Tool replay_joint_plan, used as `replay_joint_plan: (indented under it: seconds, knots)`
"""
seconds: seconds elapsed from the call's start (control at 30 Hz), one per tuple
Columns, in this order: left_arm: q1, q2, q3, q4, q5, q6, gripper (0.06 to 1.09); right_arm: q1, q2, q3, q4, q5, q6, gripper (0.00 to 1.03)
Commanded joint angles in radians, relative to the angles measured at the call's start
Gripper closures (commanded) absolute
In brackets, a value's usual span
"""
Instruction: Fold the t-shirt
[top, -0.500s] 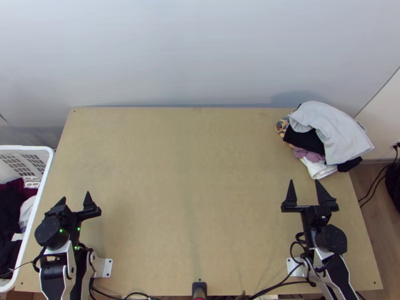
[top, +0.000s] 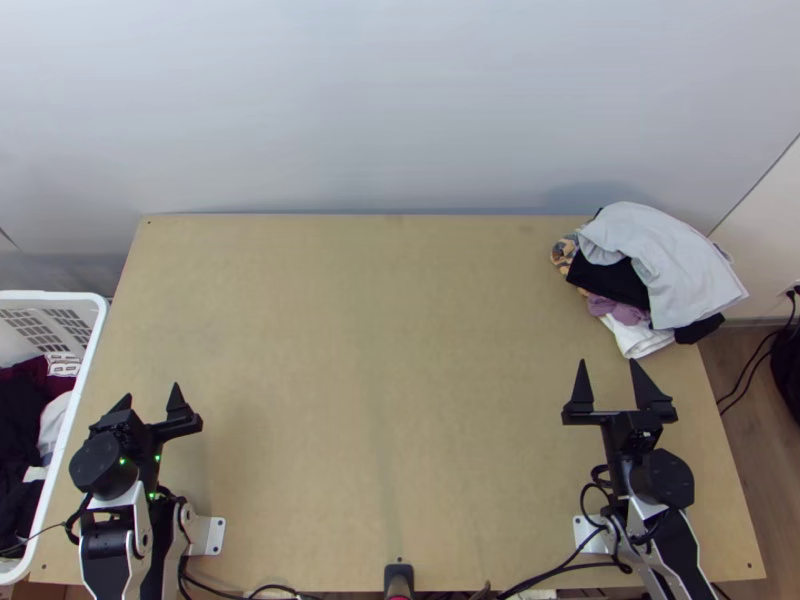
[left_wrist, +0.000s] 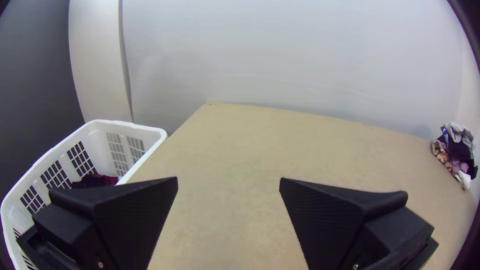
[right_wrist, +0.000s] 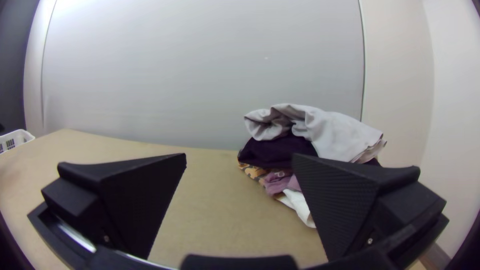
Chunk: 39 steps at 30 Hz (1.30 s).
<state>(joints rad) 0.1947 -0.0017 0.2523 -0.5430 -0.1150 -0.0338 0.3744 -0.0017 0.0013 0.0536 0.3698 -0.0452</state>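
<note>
Both stand open and empty: left gripper (top: 150, 392) beside the laundry basket (top: 50, 295), right gripper (top: 608, 363) well apart from it. Folding seems unstarted; next, likely, fetch clothing (top: 18, 430) from inside.

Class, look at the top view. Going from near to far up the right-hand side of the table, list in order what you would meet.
Right gripper → white cloth → mauve cloth → black cloth → pale wall
</note>
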Motion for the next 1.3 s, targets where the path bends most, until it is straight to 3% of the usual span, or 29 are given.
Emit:
replay_joint_plan:
  seconds: [0.0, 0.9, 1.07, 1.27]
  knots:
    - [0.0, 0.0, -0.001, 0.0, 0.0, 0.0, 0.1, 0.0, 0.0, 0.0, 0.0, 0.001, 0.002, 0.04]
    - [0.0, 0.0, -0.001, 0.0, 0.0, 0.0, 0.1, 0.0, 0.0, 0.0, 0.0, 0.001, 0.027, 0.04]
    - [-0.001, 0.0, 0.001, -0.002, 0.002, -0.003, 0.1, -0.037, -0.001, 0.0, 0.014, 0.003, 0.245, 0.04]
    - [0.0, 0.002, 0.001, 0.005, -0.011, -0.003, 0.1, -0.04, -0.004, 0.002, 0.144, 0.063, 0.088, 0.04]
